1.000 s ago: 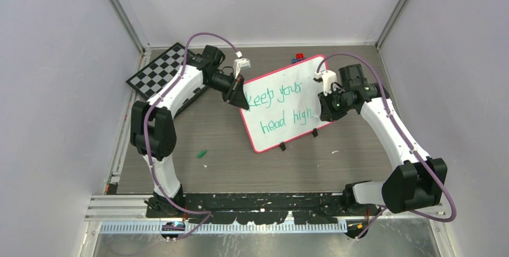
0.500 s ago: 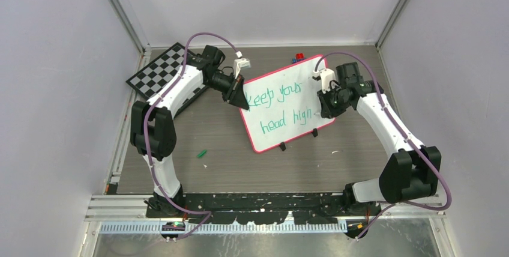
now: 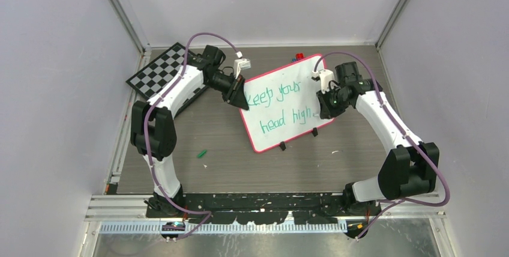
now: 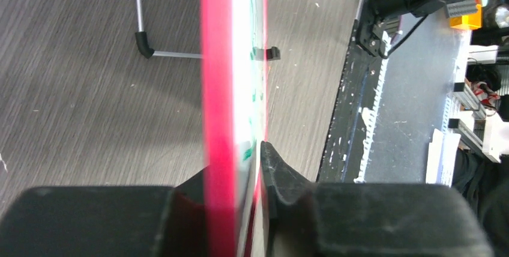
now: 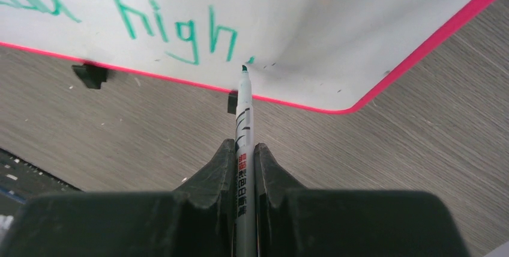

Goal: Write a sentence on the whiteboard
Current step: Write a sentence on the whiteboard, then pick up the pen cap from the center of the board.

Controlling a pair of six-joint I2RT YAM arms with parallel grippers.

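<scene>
The whiteboard stands tilted on the table with a red-pink rim, and the sentence "keep your head high." runs across it in green in two lines. My left gripper is opening around the board's left edge; in the left wrist view its jaws straddle the red rim. My right gripper is shut on a grey marker. The marker's green tip sits at the dot after "high", near the board's lower rim.
A black-and-white chessboard lies at the back left under the left arm. A small green cap rests on the table in front of the board. Small red and blue items sit behind the board's top edge.
My right arm has shifted slightly left and toward the back, keeping the marker at the end of the second line. The left arm and the board have not moved.
</scene>
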